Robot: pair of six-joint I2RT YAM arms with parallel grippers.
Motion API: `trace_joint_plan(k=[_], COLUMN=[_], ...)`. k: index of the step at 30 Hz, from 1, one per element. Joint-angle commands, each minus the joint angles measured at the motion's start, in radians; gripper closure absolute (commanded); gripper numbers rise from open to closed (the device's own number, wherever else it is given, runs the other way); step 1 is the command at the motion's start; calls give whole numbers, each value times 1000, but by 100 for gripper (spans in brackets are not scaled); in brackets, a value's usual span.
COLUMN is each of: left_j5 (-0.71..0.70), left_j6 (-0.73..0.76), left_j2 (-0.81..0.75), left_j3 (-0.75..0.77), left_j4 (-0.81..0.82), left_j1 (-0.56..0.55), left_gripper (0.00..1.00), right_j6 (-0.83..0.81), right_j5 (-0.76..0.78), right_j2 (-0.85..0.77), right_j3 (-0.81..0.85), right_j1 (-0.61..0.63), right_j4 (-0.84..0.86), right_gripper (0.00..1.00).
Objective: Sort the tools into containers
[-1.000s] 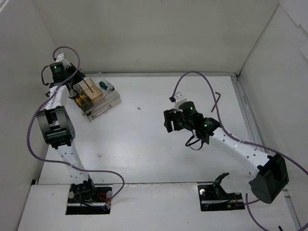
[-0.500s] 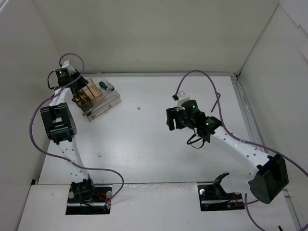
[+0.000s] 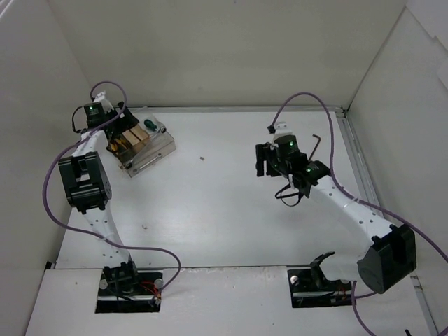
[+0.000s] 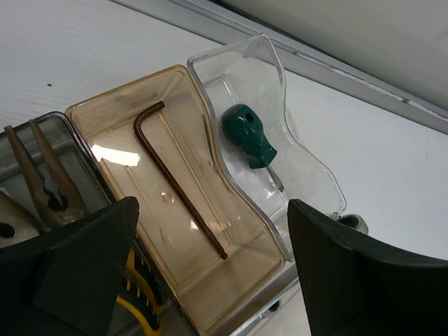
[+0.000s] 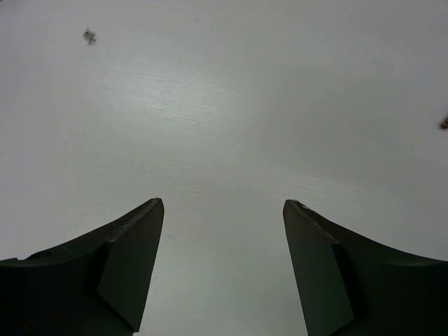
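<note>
Tan compartment [image 4: 178, 140], hex key [image 4: 180, 189] inside

No readable text, labels or numbers anywhere.

Tally: 2 hex keys, i.e. boxed hex key [image 4: 176, 185] in the single organiser tray [image 3: 159, 148] at 10 o'clock, loose hex key [image 3: 318, 143] on tabletop [image 3: 210, 210] at 2 o'clock. 1 green-handled screwdriver [image 4: 248, 136], 1 yellow-handled pliers [image 4: 43, 183]. 2 pincers: left pincer [image 4: 212, 210], right pincer [image 5: 222, 203].

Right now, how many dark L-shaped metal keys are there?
2: one key in the clear plastic tray's tan compartment, another key on the white table, far right. More may be hidden.
</note>
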Motion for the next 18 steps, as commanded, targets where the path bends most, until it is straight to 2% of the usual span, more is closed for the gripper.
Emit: trace_joint_plan(k=[1, 2, 5, 9, 11, 18], left_j5=[-37, -72, -177, -322, -360, -322], left_j6=[47, 57, 110, 151, 148, 30], left_j2=[-203, -223, -313, -439, -525, -855], left_j3=[14, 11, 0, -83, -151, -461], left_j4=[-3, -59, -196, -319, -377, -414], left_j1=[-27, -36, -88, -166, -197, -274], left_gripper=[14, 7, 0, 0, 0, 0], right_j6=[69, 80, 114, 158, 155, 192], right_j5=[136, 147, 191, 300, 294, 227], right_j2=[37, 66, 147, 276, 358, 545], right_j3=[96, 113, 170, 258, 288, 434], right_j1=[-99, -157, -252, -325, -358, -489], right_j4=[-9, -24, -46, -80, -89, -100], right_gripper=[35, 36, 38, 42, 43, 50])
